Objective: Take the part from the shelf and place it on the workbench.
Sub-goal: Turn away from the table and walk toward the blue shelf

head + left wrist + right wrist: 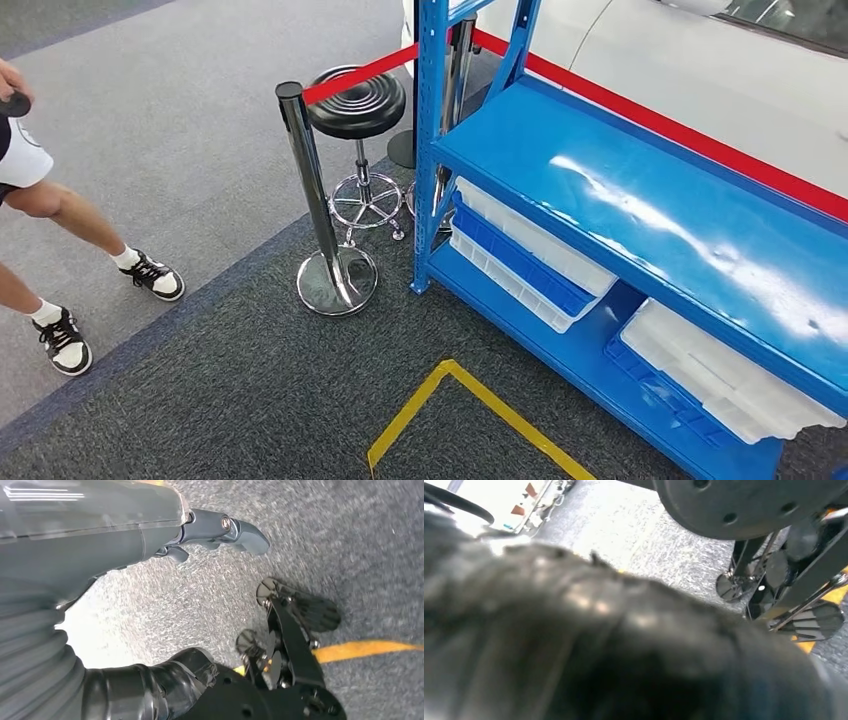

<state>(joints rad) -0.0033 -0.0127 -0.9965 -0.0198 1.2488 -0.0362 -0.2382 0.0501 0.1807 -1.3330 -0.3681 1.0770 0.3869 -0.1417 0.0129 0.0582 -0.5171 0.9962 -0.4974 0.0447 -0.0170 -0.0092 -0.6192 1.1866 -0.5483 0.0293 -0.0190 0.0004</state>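
**Shelf lies right of you; both arms hang low**

You cannot tell which item is the part. The candidates are the two white-and-blue bins on the bottom deck of the blue shelf (pixel 640 190): the further bin (pixel 530 255) at the centre of the head frame and the nearer bin (pixel 720 385) at lower right. Each lies with its long side along the deck, which runs from upper centre down to the lower right. What you see of the deck above them is bare glossy blue.

The rack fills the right half of the head frame, so by my reading the right arm is on the nearer side and the reach goes forward and to the right.

Your left hand (pixel 115 535) hangs over the grey carpet, thumb and fingers apart, with nothing in it. Your right hand (pixel 599 645) is a dark blur up against its camera, so you cannot tell how it is set or whether it holds anything.

A yellow tape corner (pixel 470 400) marks the floor at bottom centre. A chrome post (pixel 315 190) with a red belt (pixel 700 140) and a black stool (pixel 357 100) stand left of the rack. A person's legs (pixel 60 215) are at the left edge.
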